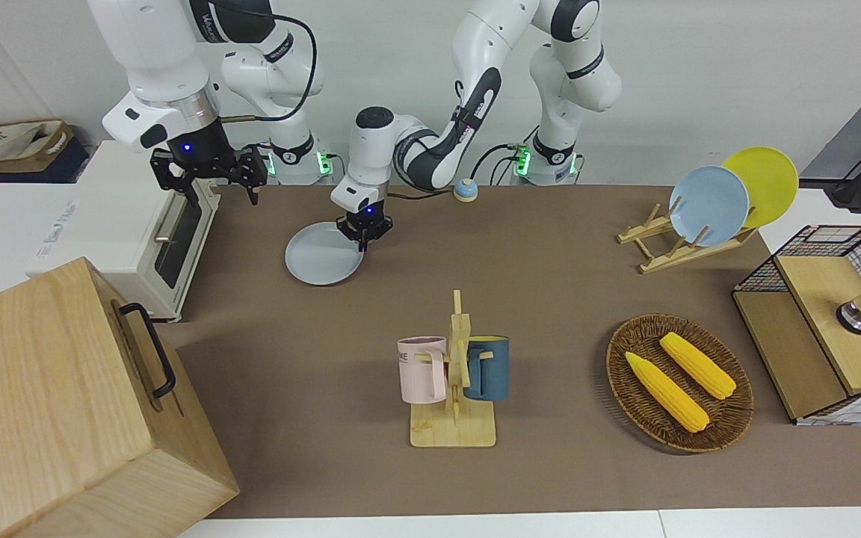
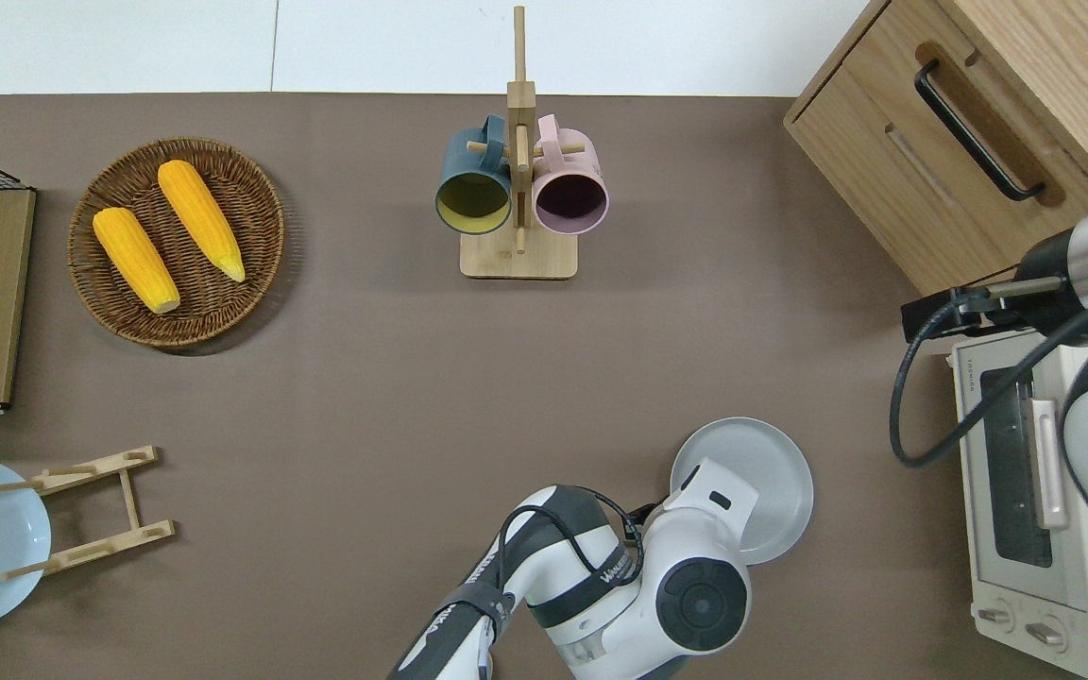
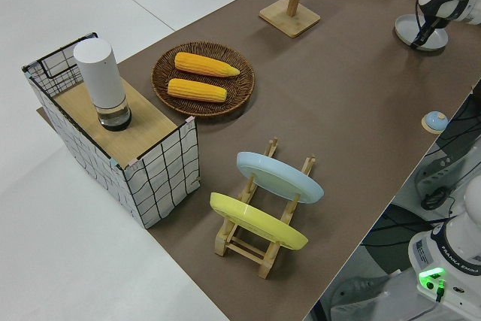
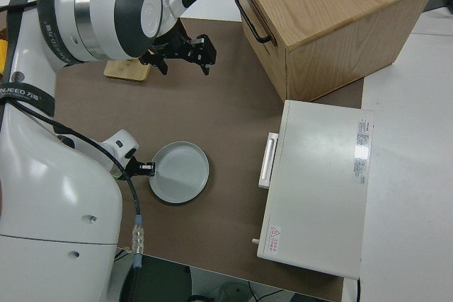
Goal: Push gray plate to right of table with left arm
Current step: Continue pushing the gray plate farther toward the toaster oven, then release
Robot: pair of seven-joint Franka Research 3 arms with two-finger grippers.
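Note:
The gray plate lies flat on the brown table, close to the robots and toward the right arm's end. My left gripper points down, shut, with its tips at the plate's rim on the side facing the left arm's end. In the overhead view the left wrist covers that rim and hides the fingers. The right arm is parked with its gripper open.
A white toaster oven stands just past the plate at the right arm's end, with a wooden box farther out. A mug rack stands mid-table. A corn basket, plate rack and wire cabinet are at the left arm's end.

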